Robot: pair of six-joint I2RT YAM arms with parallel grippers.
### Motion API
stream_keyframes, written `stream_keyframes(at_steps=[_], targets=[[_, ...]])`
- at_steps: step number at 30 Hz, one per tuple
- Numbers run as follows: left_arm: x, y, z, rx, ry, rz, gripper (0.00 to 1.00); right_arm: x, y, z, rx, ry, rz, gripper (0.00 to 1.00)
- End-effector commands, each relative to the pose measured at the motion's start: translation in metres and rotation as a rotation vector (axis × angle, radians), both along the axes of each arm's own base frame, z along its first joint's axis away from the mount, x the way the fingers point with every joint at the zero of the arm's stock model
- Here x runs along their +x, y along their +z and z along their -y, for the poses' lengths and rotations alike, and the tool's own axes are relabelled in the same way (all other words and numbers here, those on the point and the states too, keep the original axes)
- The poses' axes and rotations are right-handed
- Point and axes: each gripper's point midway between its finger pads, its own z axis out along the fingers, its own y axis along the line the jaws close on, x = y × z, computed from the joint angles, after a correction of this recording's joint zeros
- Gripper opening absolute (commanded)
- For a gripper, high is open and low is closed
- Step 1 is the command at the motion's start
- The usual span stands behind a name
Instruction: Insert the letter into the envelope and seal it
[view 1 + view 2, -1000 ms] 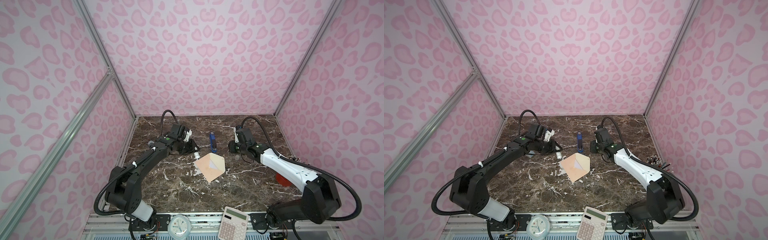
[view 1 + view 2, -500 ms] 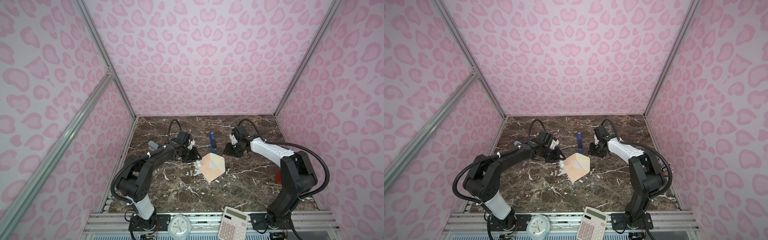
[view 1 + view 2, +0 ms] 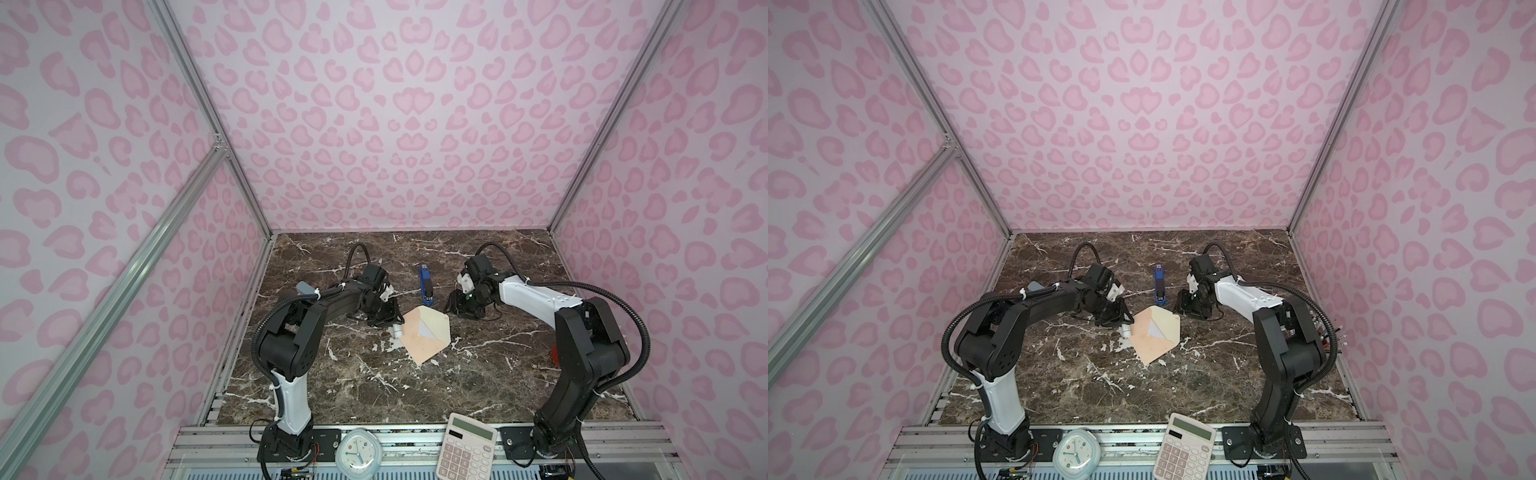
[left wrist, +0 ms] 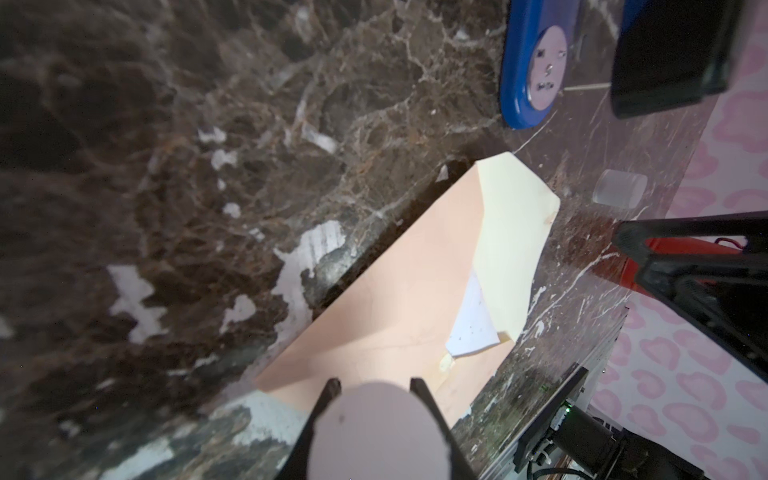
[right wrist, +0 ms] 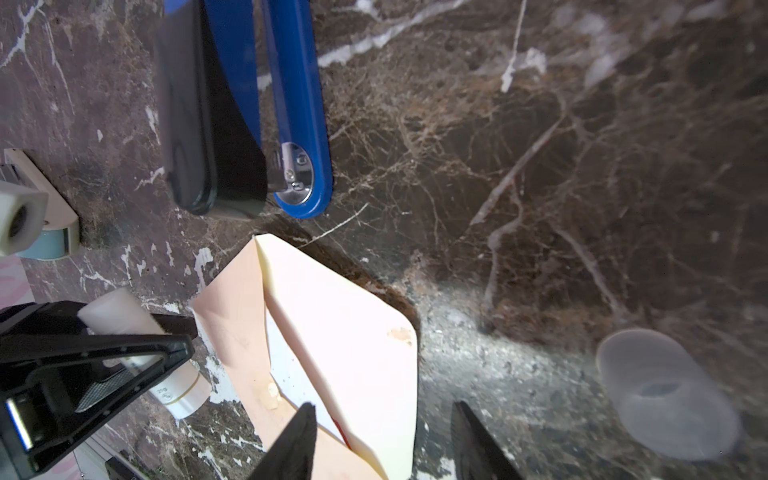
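Pink leopard-print walls, dark marble tabletop (image 3: 478, 374). Lying just ahead of both sets of fingertips: the envelope (image 3: 422, 338), flap (image 5: 353, 332) folded open, cream inside up. Tucked in its mouth, the letter (image 4: 473, 328), a pale corner peeking out beyond the left fingertips. Clamped in the left gripper (image 3: 385, 319): a white glue stick (image 5: 183, 390), uncapped end just beside the envelope's edge. Spread wide with nothing between them, the fingers of the right gripper (image 5: 382, 411), poised over the flap's outer edge. Near those fingers, apart from the paper, a clear cap (image 5: 665, 390) lying loose. Beyond both sets of fingertips, a blue stapler (image 3: 424, 284), near the envelope's far corner.

Judged step in hand: gluing the flap before folding it shut. Bring the stick's end down onto the cream flap near its rim, not onto the peach body or the pale sheet. Press lightly and draw along the rim. Expect sliding from such light paper, so pin the flap with the right fingertips first, clear of the glue line. Afterwards fold over and press flat along the seam.
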Motion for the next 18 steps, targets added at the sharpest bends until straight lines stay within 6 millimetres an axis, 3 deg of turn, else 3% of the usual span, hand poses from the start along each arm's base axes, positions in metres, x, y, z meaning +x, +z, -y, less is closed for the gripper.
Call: stream_keyframes(at_steps=[1,18], targets=[[-0.002,-0.007,0.0,0.01,-0.04,-0.012,0.07,-0.004,0.0,0.002,0.0,0.008,-0.008,0.55],[0.003,-0.033,-0.002,0.075,-0.116,-0.06,0.07,0.008,-0.011,0.011,0.016,0.025,-0.019,0.63]])
